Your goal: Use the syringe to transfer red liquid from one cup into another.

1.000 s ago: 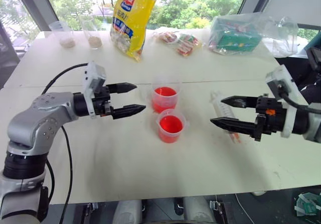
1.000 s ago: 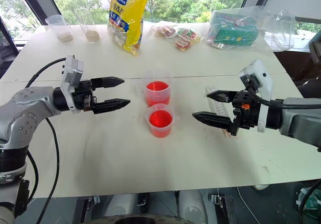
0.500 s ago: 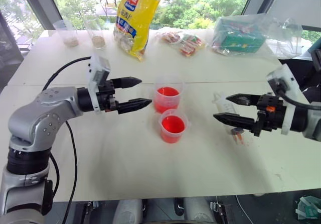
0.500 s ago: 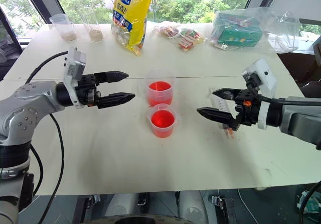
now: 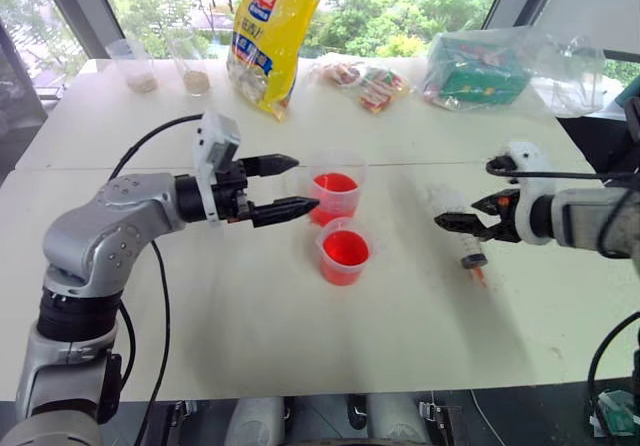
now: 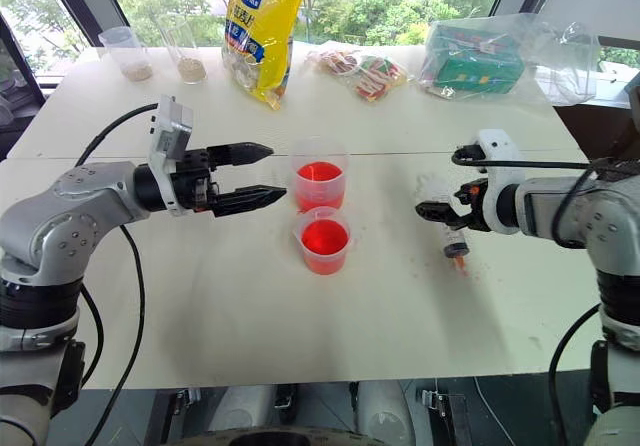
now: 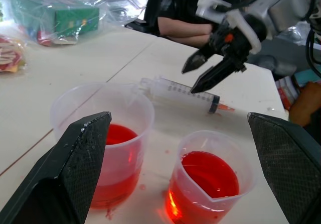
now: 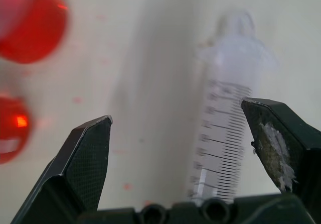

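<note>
Right now the right gripper (image 6: 447, 209) has its jaws spread wide, pinching nothing, tipped down over the syringe (image 7: 181, 93) with one black finger on either side of the barrel and, as far as I can see, not touching it. That syringe lies flat on the white table (image 5: 250, 316), toward the right edge, well apart from the cups. It is clear plastic with black graduation marks printed along the barrel, a dark ring near the narrow end and a small orange-red tip; the flared plunger end points toward the far edge, the tip toward the near edge.

Over on the other side, the left gripper (image 5: 292, 186) also has its jaws spread and empty, pointing level across the table just beside the far cup (image 5: 333, 192). The near cup (image 5: 344, 252) stands touching or almost touching it, closer to the near edge. Both are clear plastic and hold bright red liquid (image 7: 208, 169).

Along the far edge sit a yellow bag (image 5: 268, 36), a green box in a clear bag (image 5: 478, 68), snack packets (image 5: 362, 81) and two small cups of grains (image 5: 143, 66). A few red drops dot the table by the syringe.
</note>
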Motion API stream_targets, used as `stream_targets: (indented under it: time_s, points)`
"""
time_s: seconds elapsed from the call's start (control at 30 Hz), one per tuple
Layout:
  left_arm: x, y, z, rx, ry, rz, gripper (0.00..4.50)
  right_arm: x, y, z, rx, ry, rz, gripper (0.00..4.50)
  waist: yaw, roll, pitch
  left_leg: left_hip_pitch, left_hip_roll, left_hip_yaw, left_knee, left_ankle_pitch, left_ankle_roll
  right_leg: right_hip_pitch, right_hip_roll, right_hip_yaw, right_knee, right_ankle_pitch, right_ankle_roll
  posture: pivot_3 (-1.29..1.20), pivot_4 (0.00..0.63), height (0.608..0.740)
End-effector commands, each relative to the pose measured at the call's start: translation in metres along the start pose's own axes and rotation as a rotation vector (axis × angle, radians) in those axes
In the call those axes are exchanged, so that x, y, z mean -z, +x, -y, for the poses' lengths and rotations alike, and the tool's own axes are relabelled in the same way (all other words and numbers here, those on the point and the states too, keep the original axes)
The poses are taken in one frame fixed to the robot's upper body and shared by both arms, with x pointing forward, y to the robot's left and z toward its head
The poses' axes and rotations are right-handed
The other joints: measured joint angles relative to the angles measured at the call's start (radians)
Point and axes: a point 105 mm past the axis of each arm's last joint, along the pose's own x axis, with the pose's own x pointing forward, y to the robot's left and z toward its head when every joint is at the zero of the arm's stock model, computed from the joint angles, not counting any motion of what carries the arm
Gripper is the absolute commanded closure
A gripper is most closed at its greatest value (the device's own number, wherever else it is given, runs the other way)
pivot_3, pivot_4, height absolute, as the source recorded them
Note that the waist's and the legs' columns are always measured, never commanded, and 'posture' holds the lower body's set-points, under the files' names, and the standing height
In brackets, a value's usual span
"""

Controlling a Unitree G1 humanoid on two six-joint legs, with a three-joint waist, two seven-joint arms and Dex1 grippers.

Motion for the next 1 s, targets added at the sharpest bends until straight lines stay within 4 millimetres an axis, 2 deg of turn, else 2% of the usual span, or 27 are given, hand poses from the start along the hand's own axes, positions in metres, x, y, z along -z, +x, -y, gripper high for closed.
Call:
stream_targets:
  time_s: [0.03,0.2,0.53,0.63,0.77,0.8,0.9,1.0]
  points:
    - [-0.009,0.0,0.002,0.007,0.051,0.024,0.0,-0.008,0.002,0.007,0.02,0.003,0.026,0.05,-0.001,0.0,0.0,0.0,0.0,0.0,0.0,0.0,0.0,0.0,0.0,0.0,0.0,0.0,0.0,0.0,0.15,0.74]
    - [-0.008,-0.002,0.003,-0.012,0.051,0.041,0.0,0.0,0.025,0.015,0.037,0.012,-0.009,0.05,-0.003,0.0,0.0,0.0,0.0,0.0,0.0,0.0,0.0,0.0,0.0,0.0,0.0,0.0,0.0,0.0,0.15,0.74]
    - [-0.004,-0.007,0.005,-0.034,0.05,0.045,0.0,0.004,0.051,0.02,0.039,-0.033,-0.049,0.05,-0.005,0.0,0.0,0.001,0.0,0.0,0.0,0.0,0.0,0.0,0.0,0.0,0.0,0.0,0.001,0.0,0.15,0.74]
    - [-0.003,-0.008,0.004,-0.042,0.052,0.045,0.0,0.001,0.058,0.019,0.04,-0.056,-0.049,0.94,-0.009,0.0,0.0,0.001,0.0,0.0,0.0,0.0,0.0,0.001,0.0,0.0,0.001,0.001,0.001,0.0,0.15,0.74]
    - [-0.003,-0.01,0.003,-0.051,0.055,0.046,0.0,-0.002,0.062,0.014,0.028,-0.097,-0.045,2.99,-0.021,-0.001,0.0,0.002,0.0,0.0,0.0,0.0,0.0,0.001,0.0,0.0,0.002,0.001,0.001,0.0,0.15,0.74]
    - [-0.003,-0.01,0.002,-0.053,0.057,0.046,0.0,-0.003,0.062,0.012,0.025,-0.104,-0.043,3.11,-0.024,-0.001,0.0,0.002,0.0,0.0,0.0,0.0,0.0,0.001,0.0,0.0,0.002,0.001,0.002,0.0,0.15,0.74]
    - [-0.003,-0.011,0.0,-0.056,0.062,0.045,0.0,-0.008,0.058,0.009,0.033,-0.145,-0.024,3.11,-0.026,0.0,0.0,0.002,0.0,0.0,0.0,0.0,0.0,0.001,0.0,0.0,0.002,0.001,0.002,0.0,0.15,0.74]
    - [-0.002,-0.014,-0.004,-0.06,0.072,0.042,0.0,-0.029,0.045,0.008,0.043,-0.134,0.058,3.11,-0.026,0.0,0.0,0.002,0.0,0.0,0.0,0.0,0.0,0.001,0.0,0.0,0.002,0.001,0.002,0.0,0.15,0.74]
